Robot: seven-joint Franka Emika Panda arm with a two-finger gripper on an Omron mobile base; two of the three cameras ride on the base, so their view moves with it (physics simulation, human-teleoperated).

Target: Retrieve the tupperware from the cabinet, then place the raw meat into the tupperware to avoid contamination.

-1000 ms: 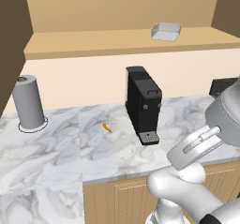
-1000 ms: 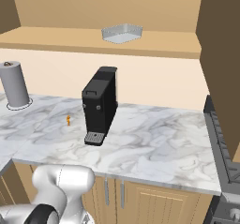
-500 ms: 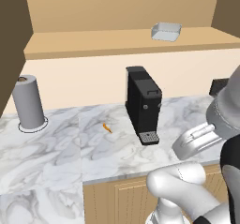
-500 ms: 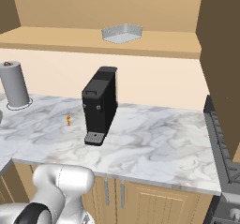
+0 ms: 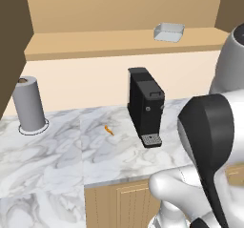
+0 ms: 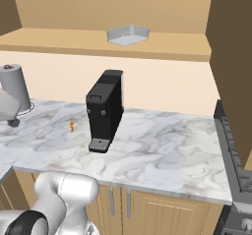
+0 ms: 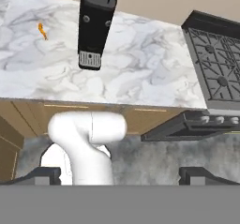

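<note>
Up on the tan shelf [image 5: 95, 43], the container [image 5: 168, 31] sits near the right end, its open side up, with the tan back wall behind it. From the right base view the container [image 6: 128, 34] is more to the middle of the shelf [image 6: 49, 38], and a darker brown wall panel [image 6: 231, 57] stands to the right of it.

Below the shelf, the raw meat [image 5: 109, 129] lies on the marble counter [image 5: 52, 155] as a small orange sliver, just to the left of the black coffee machine [image 5: 145, 107] and apart from it. In the hand view the meat [image 7: 42, 30] is at the upper left, with the coffee machine [image 7: 96, 24] to its right.

A grey paper-towel roll [image 5: 28, 103] stands upright on a round base at the left end of the counter, well apart from the meat. The counter is white with grey veins, and light wooden doors [image 6: 147, 209] with small silver handles are under it. At the right end of the counter a black stove [image 7: 215, 63] with grates touches the marble edge.

The gripper [image 7: 120, 176] points down over the counter's front edge, toward the grey floor. Its 2 dark fingertips [image 7: 40, 175] are far apart at the bottom of the hand view, and nothing is between them.
</note>
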